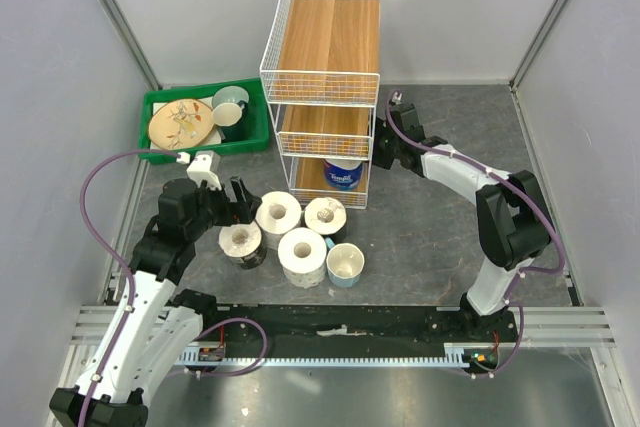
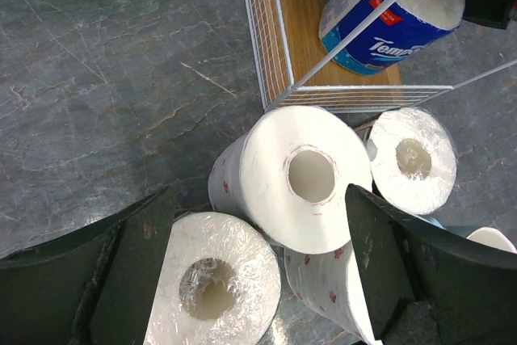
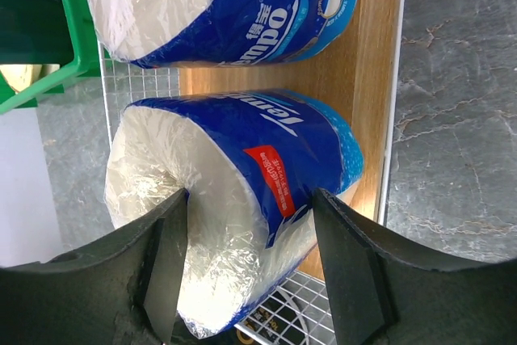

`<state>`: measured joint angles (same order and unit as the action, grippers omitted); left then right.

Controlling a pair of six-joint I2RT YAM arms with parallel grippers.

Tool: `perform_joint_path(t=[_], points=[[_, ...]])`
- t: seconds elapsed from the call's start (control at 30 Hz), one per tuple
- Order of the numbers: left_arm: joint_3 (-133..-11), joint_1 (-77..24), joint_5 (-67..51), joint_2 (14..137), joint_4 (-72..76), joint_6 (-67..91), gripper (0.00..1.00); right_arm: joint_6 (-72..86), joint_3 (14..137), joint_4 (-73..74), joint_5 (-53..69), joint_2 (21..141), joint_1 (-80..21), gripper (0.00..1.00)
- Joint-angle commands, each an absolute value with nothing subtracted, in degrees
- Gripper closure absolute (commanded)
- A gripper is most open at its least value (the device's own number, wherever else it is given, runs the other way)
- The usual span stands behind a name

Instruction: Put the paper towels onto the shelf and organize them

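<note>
Four loose rolls (image 1: 302, 255) are standing on end on the bench (image 1: 420, 237), crowded just ahead of the left tool (image 2: 258, 204), which is hanging released with its jaws spread wide. Between its fingers (image 2: 133, 272) a plain roll (image 2: 303, 171) is showing its hollow core, and a film-wrapped roll (image 2: 214, 288) is sitting nearer in, toward the left finger. These are likely handling light and soft. Squeezing hard would be crushing the sides, and the film is probably making the wrapped ones slippery. Closing gently across the round flank at mid-height, clear of the neighbours pressing against it, is looking like the safest hold.

Beyond this cluster the shelf (image 1: 325, 77) is standing. Further right, the right tool (image 3: 250, 195) is reaching into the lowest tier, straddling a blue-wrapped roll (image 3: 242, 159) that is standing on end on the wooden board. A second blue roll (image 3: 226, 6) is standing just past it. Both fingers are lying against the wrap, yet I cannot tell whether they are squeezing it or resting loose.
</note>
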<state>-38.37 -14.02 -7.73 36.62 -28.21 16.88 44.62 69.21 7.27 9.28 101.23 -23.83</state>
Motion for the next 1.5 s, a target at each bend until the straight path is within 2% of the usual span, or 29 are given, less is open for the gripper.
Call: perform_joint_path(t=[0.0,1.13,1.47], points=[[-38.4,-14.4,-8.8,36.0,-27.1,16.7,0.07,46.8,67.9,3.9,10.3,99.6,-23.9,0.32],[-38.4,-14.5,-8.8,36.7,-27.2,16.6,0.07,51.9,65.5,-4.9,13.4,99.9,-22.5,0.31],[-38.4,-14.5,-8.8,36.7,-27.1,16.5,0.07,51.2,61.4,-4.5,13.4,93.8,-20.0,0.3]])
